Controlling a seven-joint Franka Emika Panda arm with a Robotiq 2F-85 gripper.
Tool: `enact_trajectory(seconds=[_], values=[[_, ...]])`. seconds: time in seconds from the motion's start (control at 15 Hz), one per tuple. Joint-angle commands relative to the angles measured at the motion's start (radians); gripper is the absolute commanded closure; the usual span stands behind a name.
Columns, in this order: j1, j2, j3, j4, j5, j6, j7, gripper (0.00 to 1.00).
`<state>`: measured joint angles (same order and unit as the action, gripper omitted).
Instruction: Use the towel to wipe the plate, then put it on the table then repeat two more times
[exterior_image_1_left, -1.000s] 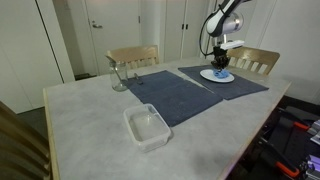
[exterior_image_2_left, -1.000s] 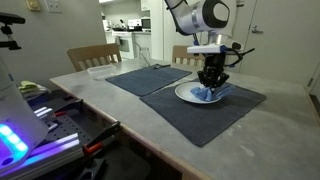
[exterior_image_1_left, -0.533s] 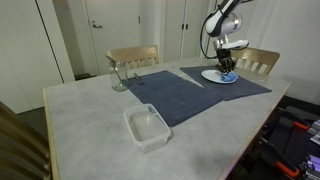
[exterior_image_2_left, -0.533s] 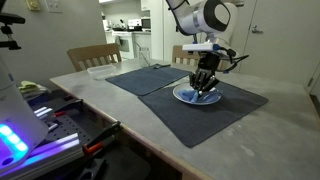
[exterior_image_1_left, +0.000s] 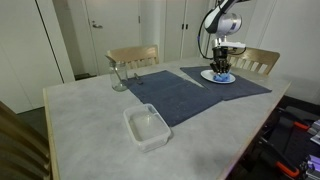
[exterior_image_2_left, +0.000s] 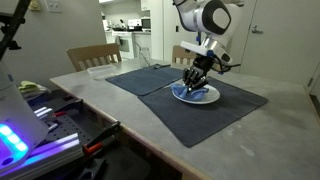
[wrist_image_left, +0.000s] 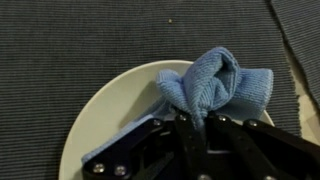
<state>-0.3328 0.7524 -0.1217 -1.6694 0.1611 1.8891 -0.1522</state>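
Moved across the plate, tool clamped on towel near the rim; mat open around.

Rm had white walls and white doors behind the grey marbled table. Two light wooden chairs stood at its far side, a third chair back at the near corner. In an exterior view, a kitchen w/ white cabinets lay beyond.

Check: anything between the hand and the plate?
Only the towel. The hand is shut on it, and it sits bunched against the plate. The wrist view shows this best.
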Motion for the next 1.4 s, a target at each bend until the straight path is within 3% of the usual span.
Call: enact_trajectory(seconds=[0.0,0.27,0.8,1.07,1.33], values=[[-0.049,0.006,0.053,-0.002,0.101,0.059,-0.095,0.96],[-0.047,0.0,0.053,-0.002,0.111,0.123,-0.161,0.96],[0.022,-0.007,-0.005,0.002,-0.122,0.167,-0.133,0.96],[0.041,0.0,-0.028,0.005,-0.212,0.139,-0.09,0.96],[0.018,0.005,0.003,0.02,-0.194,0.042,-0.116,0.96]])
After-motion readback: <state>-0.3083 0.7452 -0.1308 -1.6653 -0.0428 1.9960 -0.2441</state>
